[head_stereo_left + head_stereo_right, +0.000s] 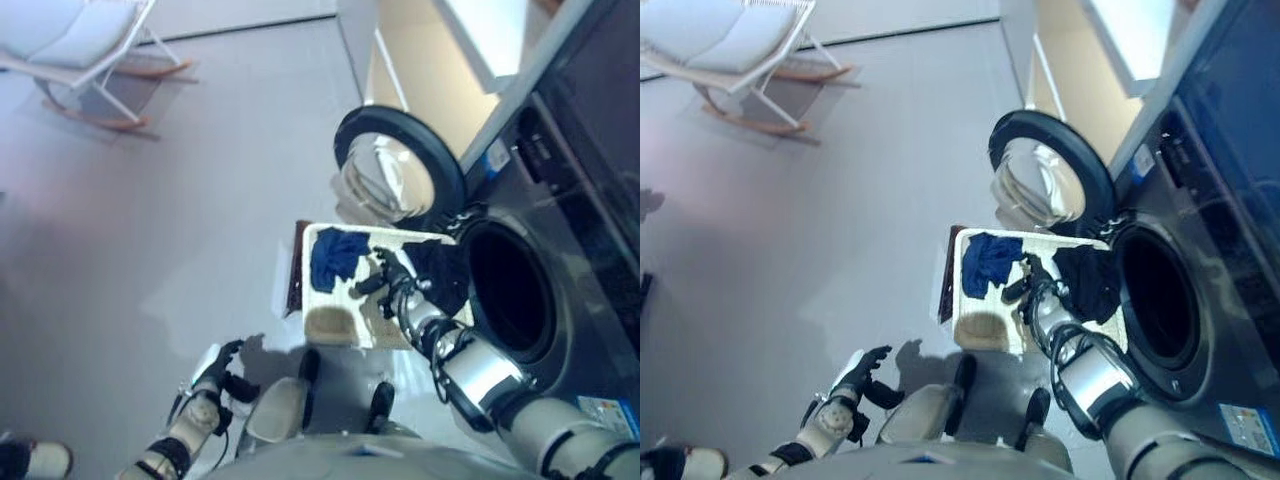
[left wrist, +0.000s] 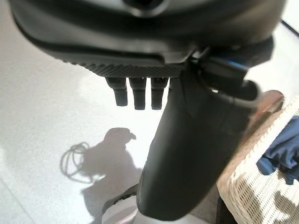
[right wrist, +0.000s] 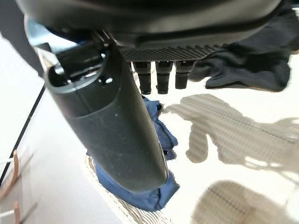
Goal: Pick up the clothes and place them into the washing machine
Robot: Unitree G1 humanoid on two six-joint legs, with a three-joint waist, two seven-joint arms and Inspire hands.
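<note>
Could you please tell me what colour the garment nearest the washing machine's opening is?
Black garment; the right eye view shows it best.

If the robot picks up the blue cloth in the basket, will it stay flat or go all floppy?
Probably floppy: the blue cloth lies crumpled and folded in the white basket, so it would likely droop from the right hand. It looks thin, so probably light. A corner might drag along the basket's edge.
</note>
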